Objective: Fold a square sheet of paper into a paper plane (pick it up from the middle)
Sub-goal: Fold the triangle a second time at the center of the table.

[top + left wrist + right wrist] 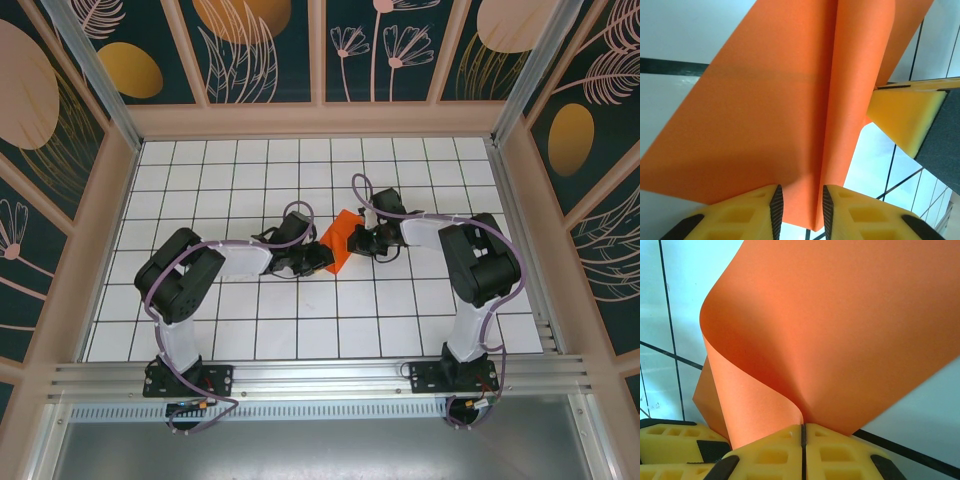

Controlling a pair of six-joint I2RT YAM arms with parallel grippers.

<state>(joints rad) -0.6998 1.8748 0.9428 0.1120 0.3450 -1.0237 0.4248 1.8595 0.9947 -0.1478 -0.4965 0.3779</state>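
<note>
The square sheet of paper [342, 236] is bright orange and held bent up off the table between my two grippers. In the right wrist view the sheet [840, 330] curls over, and my right gripper [802, 427] is shut, pinching its lower edge. My left gripper [800, 195] stands open, its jaws either side of a hanging fold of the sheet [780, 110] with a gap at each pad. From above, the left gripper [322, 257] is at the sheet's near-left side and the right gripper [359, 239] at its right side.
The white grid table [250, 180] spreads around both arms. Wooden walls [320, 120] frame it at the back and sides. A yellow finger [905, 117] of the right gripper sits close to the left gripper's jaws.
</note>
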